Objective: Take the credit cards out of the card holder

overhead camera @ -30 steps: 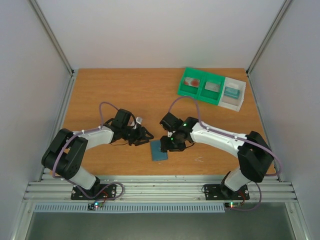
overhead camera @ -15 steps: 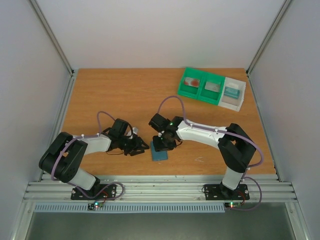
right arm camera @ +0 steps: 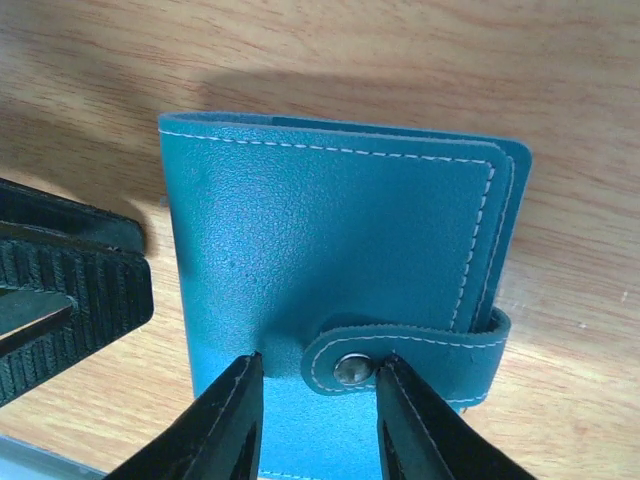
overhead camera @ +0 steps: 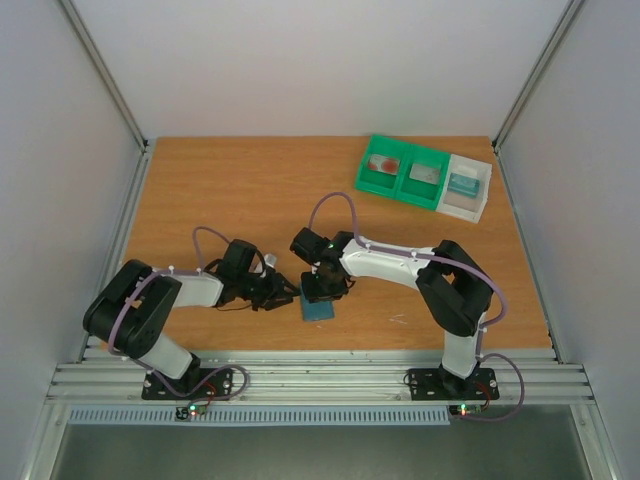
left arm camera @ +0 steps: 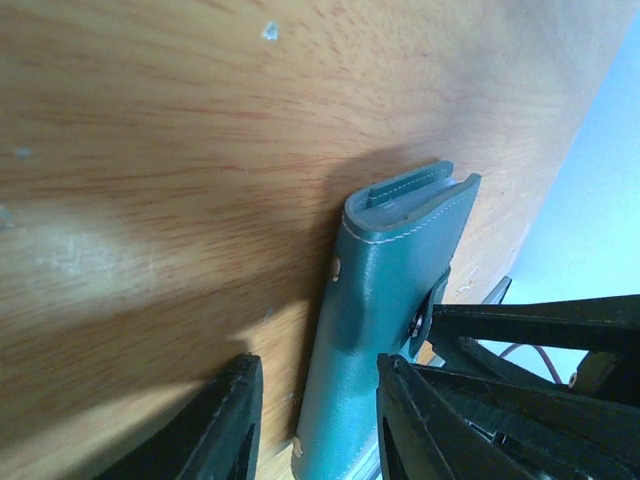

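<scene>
The card holder (overhead camera: 318, 303) is a blue-grey wallet lying flat and closed on the table, near the front. Its strap (right arm camera: 420, 345) is fastened with a metal snap (right arm camera: 352, 369). No credit cards show at the wallet. My right gripper (overhead camera: 322, 285) stands over the wallet's far end, open. In the right wrist view the right gripper (right arm camera: 318, 362) has its tips either side of the strap's snap end. My left gripper (overhead camera: 288, 293) is at the wallet's left edge, open. In the left wrist view the left gripper (left arm camera: 318, 365) straddles the wallet (left arm camera: 385, 290), with bare wood between the left finger and the wallet.
At the back right stands a green two-compartment tray (overhead camera: 402, 187) holding a reddish flat piece (overhead camera: 383, 163) and a grey piece (overhead camera: 425, 174). A white tray (overhead camera: 481, 196) beside it holds a teal piece (overhead camera: 463, 183). The table's front edge and a metal rail lie just below the wallet.
The right gripper has moved left over the wallet and its jaws have narrowed. The left gripper has slid down to the wallet's left edge.
</scene>
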`<state>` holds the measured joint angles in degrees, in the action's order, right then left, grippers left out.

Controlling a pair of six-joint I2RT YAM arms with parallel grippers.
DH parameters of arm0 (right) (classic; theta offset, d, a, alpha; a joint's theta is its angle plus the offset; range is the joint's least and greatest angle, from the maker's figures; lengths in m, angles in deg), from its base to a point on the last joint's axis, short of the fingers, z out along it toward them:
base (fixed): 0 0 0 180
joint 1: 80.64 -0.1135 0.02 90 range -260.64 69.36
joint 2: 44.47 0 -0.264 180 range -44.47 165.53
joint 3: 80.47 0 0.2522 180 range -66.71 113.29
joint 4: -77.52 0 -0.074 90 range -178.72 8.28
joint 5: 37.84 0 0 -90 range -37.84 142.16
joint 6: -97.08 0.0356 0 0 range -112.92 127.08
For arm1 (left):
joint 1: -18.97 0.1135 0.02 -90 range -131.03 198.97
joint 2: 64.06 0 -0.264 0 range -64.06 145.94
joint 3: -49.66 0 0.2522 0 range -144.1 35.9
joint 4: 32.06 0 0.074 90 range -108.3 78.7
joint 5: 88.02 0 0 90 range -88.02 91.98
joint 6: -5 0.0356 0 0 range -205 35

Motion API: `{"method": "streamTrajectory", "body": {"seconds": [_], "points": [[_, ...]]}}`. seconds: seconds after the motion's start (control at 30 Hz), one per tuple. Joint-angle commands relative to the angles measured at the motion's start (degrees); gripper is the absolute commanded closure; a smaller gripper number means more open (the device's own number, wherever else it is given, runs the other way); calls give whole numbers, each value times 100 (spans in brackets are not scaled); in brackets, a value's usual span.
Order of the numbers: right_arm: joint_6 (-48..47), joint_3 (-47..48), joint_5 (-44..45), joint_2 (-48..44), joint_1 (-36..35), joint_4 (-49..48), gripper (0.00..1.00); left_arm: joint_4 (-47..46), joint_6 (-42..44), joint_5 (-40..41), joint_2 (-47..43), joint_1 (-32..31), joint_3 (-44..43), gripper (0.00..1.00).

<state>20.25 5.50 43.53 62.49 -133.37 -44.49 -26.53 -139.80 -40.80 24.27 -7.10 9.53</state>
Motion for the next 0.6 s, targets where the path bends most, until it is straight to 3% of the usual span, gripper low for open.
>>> {"method": "streamTrajectory", "body": {"seconds": [0.0, 0.27, 0.47, 0.57], "points": [[-111, 51, 460, 174, -77, 118, 68, -1128, -472, -111, 228, -19, 262, 68], [-134, -81, 845, 204, -150, 175, 82, -1887, -921, -297, 668, -48, 305, 68], [-131, -265, 845, -2, -175, -44, 96, -1647, -803, -213, 699, -48, 181, 68], [-144, -388, 824, -218, -175, -221, 99, -1086, -594, -50, 625, -57, -26, 71]]}}
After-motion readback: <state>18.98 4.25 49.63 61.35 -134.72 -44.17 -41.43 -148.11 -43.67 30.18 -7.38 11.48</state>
